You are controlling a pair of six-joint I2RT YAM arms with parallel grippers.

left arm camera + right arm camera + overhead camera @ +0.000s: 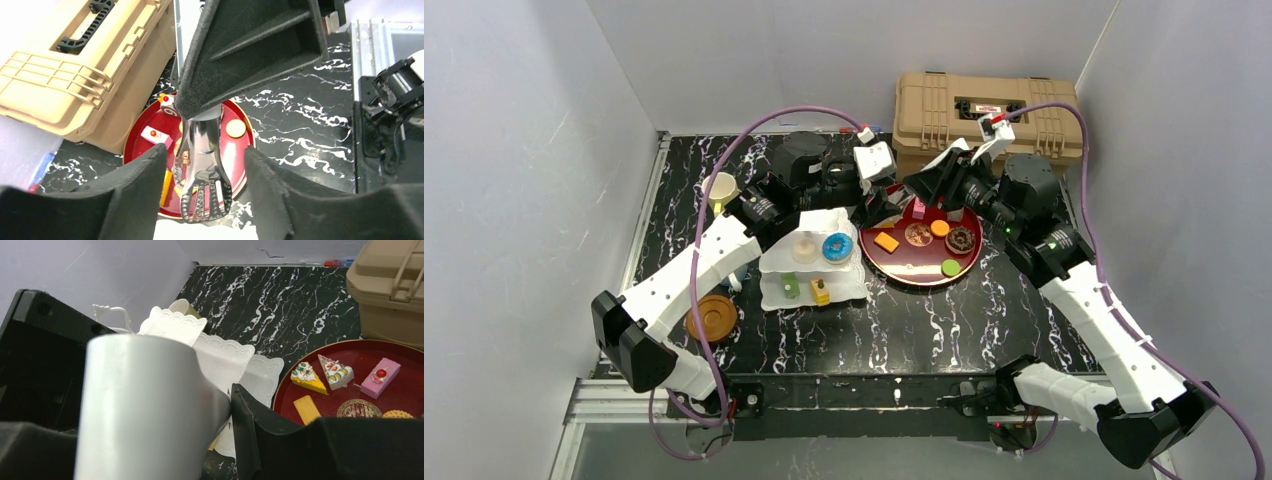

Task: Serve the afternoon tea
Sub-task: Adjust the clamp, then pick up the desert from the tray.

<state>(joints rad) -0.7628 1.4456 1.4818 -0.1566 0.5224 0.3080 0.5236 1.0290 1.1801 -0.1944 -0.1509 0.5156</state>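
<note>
Nearest: brown coaster (712, 317) on near-L of table; next the white cake stand (848, 284), a few pieces already on its tiers; just R of it, touching or nearly, red tray (912, 262) w/ most toy pastries (917, 234) lying flat on it; both grippers meet over tray's far-L rim. Key relation: silver serving tool (202, 175) lies btwn the two grippers, long axis running gripper to gripper; handle end sits in right gripper (917, 194), jaws pinching it (R wrist view shows metal filling the gap btwn fingers); slotted end points at left gripper (205, 149) and toward the stand, sitting inside the L jaws; L jaws spread, thin gap each side, not gripping. So tool belongs to right gripper, which is also nearer the pastries; they lie under and beside the slotted end. Judgement: next move = tip slotted end down onto a piece; left gripper should back off first, else tool clips its fingers. Farther: yellow-green mug (721, 190) far-L behind stand; tan case (984, 115) at back wall, not part of serving.
</note>
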